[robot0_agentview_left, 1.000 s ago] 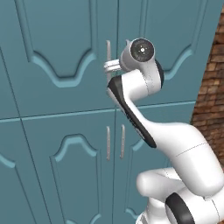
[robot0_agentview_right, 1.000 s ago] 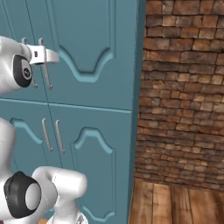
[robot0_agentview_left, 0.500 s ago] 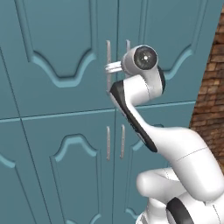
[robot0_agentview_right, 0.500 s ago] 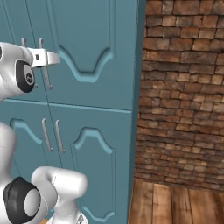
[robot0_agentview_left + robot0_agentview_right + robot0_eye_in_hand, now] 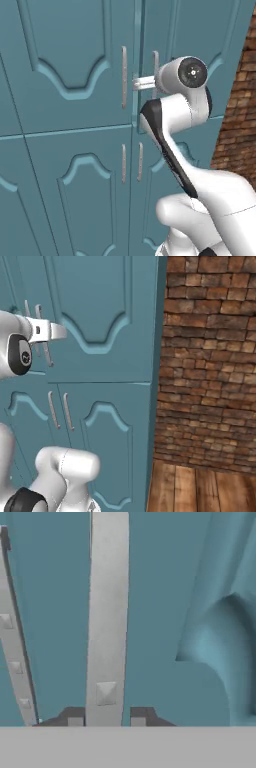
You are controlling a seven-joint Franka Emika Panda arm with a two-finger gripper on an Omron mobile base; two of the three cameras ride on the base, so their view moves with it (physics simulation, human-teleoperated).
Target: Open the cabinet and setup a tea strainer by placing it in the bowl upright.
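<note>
Left base view: cabinet [image 5: 70, 60] with the right tall door slightly ajar, two long bar handles up top and two short ones on the lower doors. Right base view adds brick wall [image 5: 210, 356] and wood floor [image 5: 200, 488]. Hand view: claw [image 5: 106, 718] clamped on right door handle [image 5: 107, 612], second bar at left.

the white franka arm with dark joints rises from the base, elbow bent, wrist level and reaching forward at chest height. its two-finger gripper [image 5: 106, 718] has pale tips drawn in close on either side of a silver bar handle [image 5: 108, 612].
</note>
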